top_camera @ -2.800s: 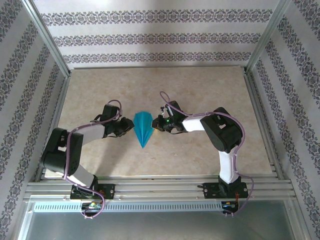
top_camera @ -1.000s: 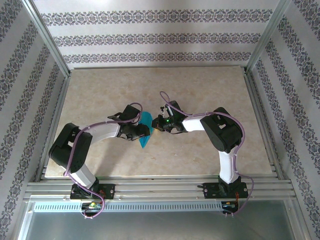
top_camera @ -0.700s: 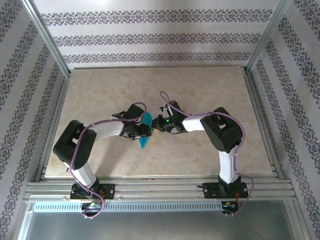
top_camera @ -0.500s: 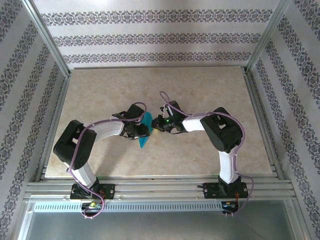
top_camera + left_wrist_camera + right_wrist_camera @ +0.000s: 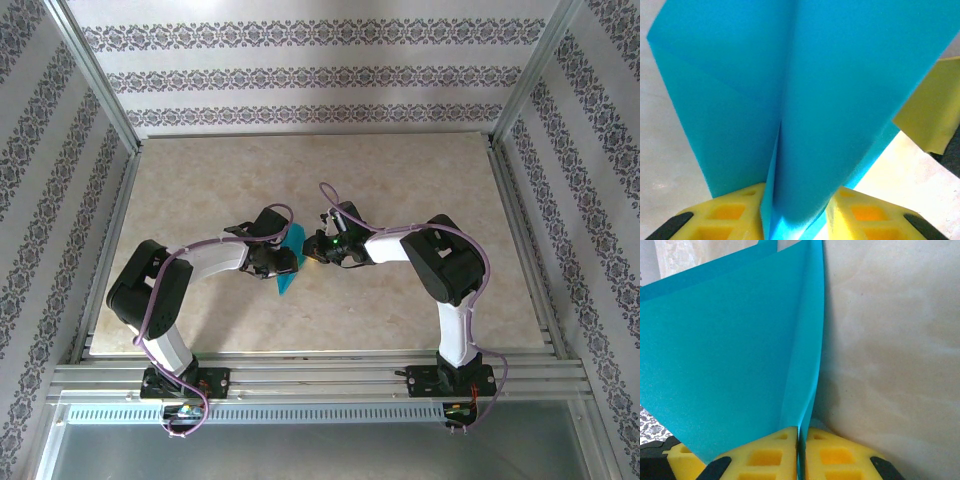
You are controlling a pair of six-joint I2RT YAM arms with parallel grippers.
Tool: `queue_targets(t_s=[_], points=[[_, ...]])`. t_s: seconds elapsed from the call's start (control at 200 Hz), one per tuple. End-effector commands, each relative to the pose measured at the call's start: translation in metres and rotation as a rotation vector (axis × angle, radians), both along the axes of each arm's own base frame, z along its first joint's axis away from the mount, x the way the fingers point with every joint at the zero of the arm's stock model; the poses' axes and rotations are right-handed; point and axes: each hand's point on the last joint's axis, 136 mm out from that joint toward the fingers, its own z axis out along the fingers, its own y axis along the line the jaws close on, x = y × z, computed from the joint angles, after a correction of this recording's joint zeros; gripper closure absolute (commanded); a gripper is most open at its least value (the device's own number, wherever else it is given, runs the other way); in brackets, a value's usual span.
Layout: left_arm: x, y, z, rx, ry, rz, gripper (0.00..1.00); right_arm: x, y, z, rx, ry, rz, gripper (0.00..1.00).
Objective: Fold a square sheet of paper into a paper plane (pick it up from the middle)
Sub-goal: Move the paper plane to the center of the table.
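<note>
1. Plane is held upright over mid tabletop, betw. both arms, tip toward near edge.
2. L fingers closed partway, around its folded layers, not yet gripping.
3. R fingers pinched tight on its thin edge.

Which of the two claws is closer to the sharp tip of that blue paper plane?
Left, though only slightly. The left gripper straddles the paper plane just behind its near-pointing tip, while the right gripper pinches the plane's right edge farther from that tip.
</note>
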Motion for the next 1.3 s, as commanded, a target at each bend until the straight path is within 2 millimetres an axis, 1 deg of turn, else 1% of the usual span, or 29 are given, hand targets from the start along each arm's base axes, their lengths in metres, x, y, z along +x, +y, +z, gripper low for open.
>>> queue_targets(t_s=[0.0, 0.075, 0.275, 0.46, 0.57, 0.744, 0.844, 0.879, 0.949, 1.009, 1.089, 1.179, 1.299], points=[[0.004, -0.002, 0.011, 0.017, -0.031, -0.014, 0.66, 0.003, 0.006, 0.005, 0.019, -0.008, 0.012, 0.88], [0.006, -0.002, 0.012, 0.019, -0.04, -0.011, 0.68, 0.003, 0.006, 0.005, 0.019, -0.004, 0.014, 0.88], [0.014, -0.004, 0.016, 0.018, -0.075, -0.016, 0.68, 0.0, 0.007, 0.0, 0.007, 0.011, 0.024, 0.9], [0.018, -0.005, 0.014, 0.03, -0.087, -0.03, 0.68, -0.003, 0.006, -0.003, -0.005, 0.019, 0.032, 0.91], [0.02, -0.004, 0.013, 0.045, -0.09, -0.038, 0.73, -0.003, 0.007, -0.003, -0.003, 0.021, 0.034, 0.91], [0.02, 0.001, 0.008, 0.079, -0.086, -0.05, 0.75, -0.003, 0.007, -0.002, -0.001, 0.022, 0.033, 0.91], [0.02, 0.003, 0.006, 0.095, -0.083, -0.056, 0.78, -0.001, 0.007, 0.001, 0.004, 0.016, 0.032, 0.9], [0.019, 0.003, 0.004, 0.099, -0.079, -0.058, 0.81, -0.001, 0.008, 0.002, 0.008, 0.014, 0.032, 0.89], [0.02, 0.003, 0.004, 0.103, -0.08, -0.06, 0.85, 0.002, 0.008, 0.009, 0.023, 0.002, 0.025, 0.86], [0.02, 0.005, 0.005, 0.113, -0.083, -0.058, 0.88, 0.007, 0.006, 0.018, 0.04, -0.017, 0.014, 0.83], [0.021, 0.008, 0.009, 0.133, -0.09, -0.06, 0.91, 0.013, 0.001, 0.032, 0.051, -0.047, -0.007, 0.76], [0.022, 0.014, 0.017, 0.16, -0.108, -0.062, 0.91, 0.019, -0.014, 0.044, 0.046, -0.08, -0.048, 0.69], [0.021, 0.023, 0.026, 0.198, -0.129, -0.057, 0.91, 0.024, -0.042, 0.051, 0.01, -0.115, -0.113, 0.67]])
